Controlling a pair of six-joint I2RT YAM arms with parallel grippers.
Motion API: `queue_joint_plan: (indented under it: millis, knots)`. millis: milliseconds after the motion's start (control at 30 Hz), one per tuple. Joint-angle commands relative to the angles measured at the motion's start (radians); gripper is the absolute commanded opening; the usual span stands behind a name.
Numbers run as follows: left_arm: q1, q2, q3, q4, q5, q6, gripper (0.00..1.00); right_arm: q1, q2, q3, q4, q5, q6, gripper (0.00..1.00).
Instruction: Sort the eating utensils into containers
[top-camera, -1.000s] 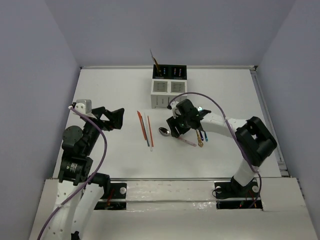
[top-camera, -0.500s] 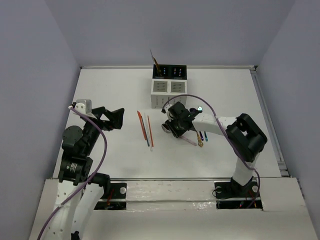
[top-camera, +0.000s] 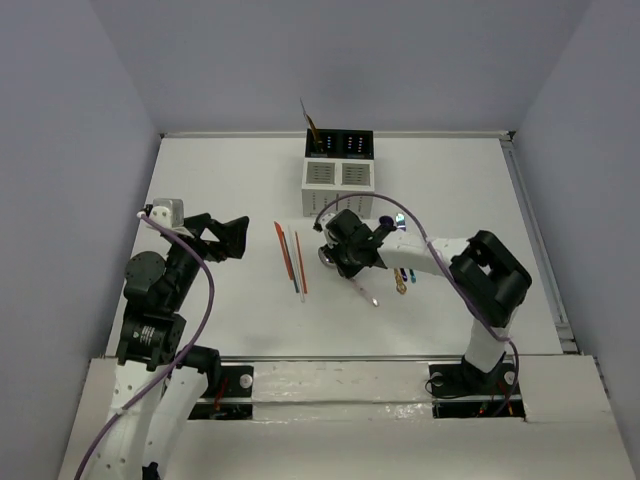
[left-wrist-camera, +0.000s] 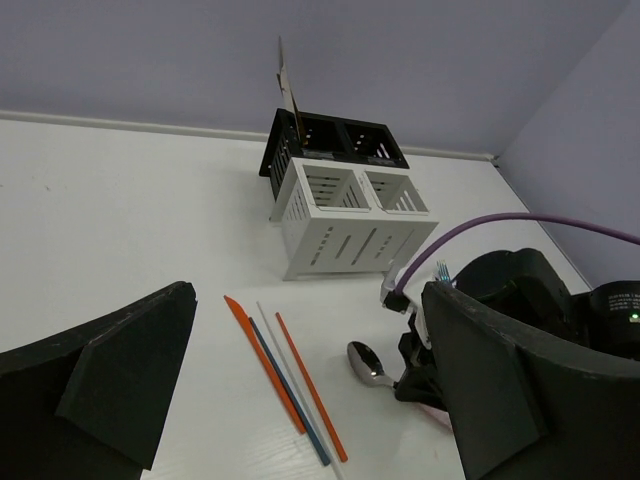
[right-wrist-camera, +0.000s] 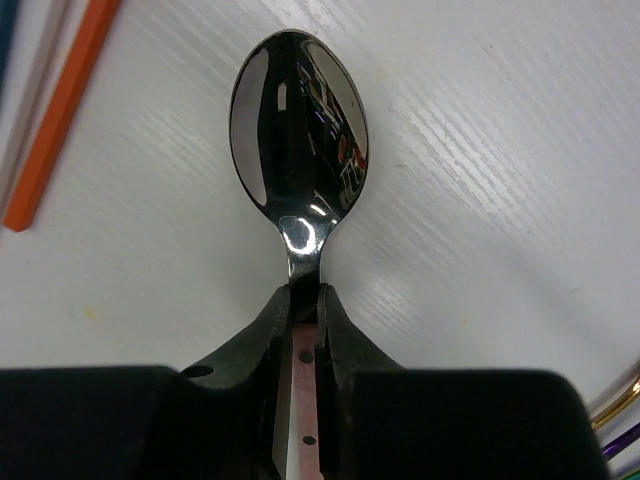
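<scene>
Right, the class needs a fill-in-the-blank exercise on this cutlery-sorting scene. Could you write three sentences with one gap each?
1. The right gripper pinches the spoon by its ____.
2. The left gripper holds nothing, and its jaws stand ____.
3. The caddy has white front compartments and ____ back ones.

Missing words: handle; open; black.

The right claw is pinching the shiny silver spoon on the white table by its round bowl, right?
Not quite. The right gripper pinches the shiny silver spoon by its thin neck just below the bowl, not by the bowl, which lies uncovered. The right wrist view shows this.
</scene>
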Motion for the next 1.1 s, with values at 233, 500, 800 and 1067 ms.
queue_joint_plan:
  millis: [233, 500, 800, 1067]
  knots:
    - [0.0, -0.013, -0.01, 0.041, 0.016, 0.005, 0.99, 0.01, -0.373, -0.07, 0.312, 0.023, 0.092, 0.0]
    - [-0.01, -0.004, -0.01, 0.042, 0.019, 0.005, 0.99, -0.043, -0.416, -0.038, 0.557, 0.192, 0.101, 0.0]
    - [-0.01, 0.008, -0.01, 0.045, 0.026, 0.005, 0.99, -0.263, -0.263, 0.138, 0.832, 0.117, 0.071, 0.0]
    - [-0.019, 0.018, -0.006, 0.039, 0.028, 0.01, 0.99, -0.371, 0.024, 0.383, 1.024, 0.135, 0.008, 0.0]
